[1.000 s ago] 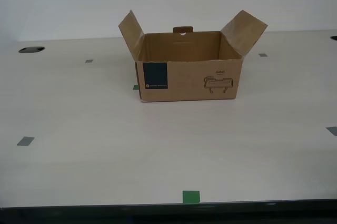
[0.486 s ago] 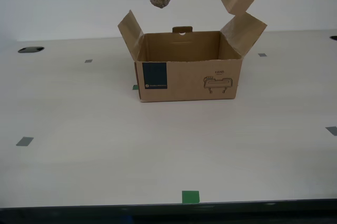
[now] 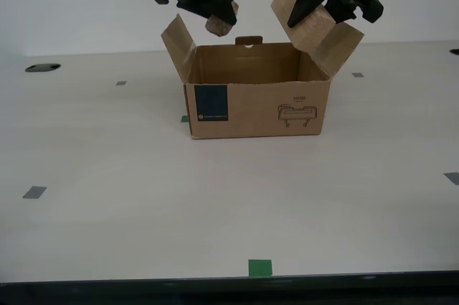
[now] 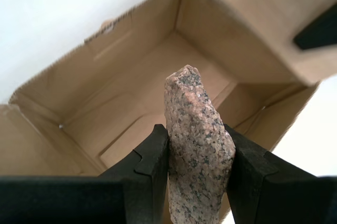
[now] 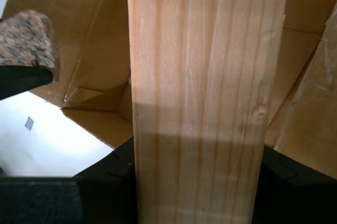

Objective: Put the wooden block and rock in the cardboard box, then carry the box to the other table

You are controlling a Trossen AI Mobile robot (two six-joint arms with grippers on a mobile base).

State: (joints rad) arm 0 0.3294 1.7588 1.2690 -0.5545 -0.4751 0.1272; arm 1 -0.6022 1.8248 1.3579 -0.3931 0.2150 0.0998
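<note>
- Your second gripper [image 3: 215, 21] is clenched on the small rough speckled tan-pink rock [image 4: 197, 145]; both black pads press its sides in the second wrist view.
- In the exterior view that rock [image 3: 219, 25] hangs just above the open top of the brown corrugated cardboard box [image 3: 254, 108], near the flap on the exterior view's left, not touching cardboard as far as you can see.
- Your first gripper [image 3: 319, 14] is clamped on the pale light-wood rectangular block [image 5: 205, 97]; dark jaws sit tight on both its long sides in the first wrist view.
- Block [image 3: 300, 12] is tilted, over the box's upright flap on the exterior view's right; whether it touches that flap, you cannot tell.
- Box stands upright, flaps up, teal square label [image 3: 211, 102] and black line drawing [image 3: 297, 114] on its near side. Inside looks bare in the second wrist view.
- Box sits on a smooth off-white table [image 3: 143, 197] with small grey and green tape marks [image 3: 260, 268].
- Rock also shows in the first wrist view [image 5: 26, 39], beside the block, apart from it.
</note>
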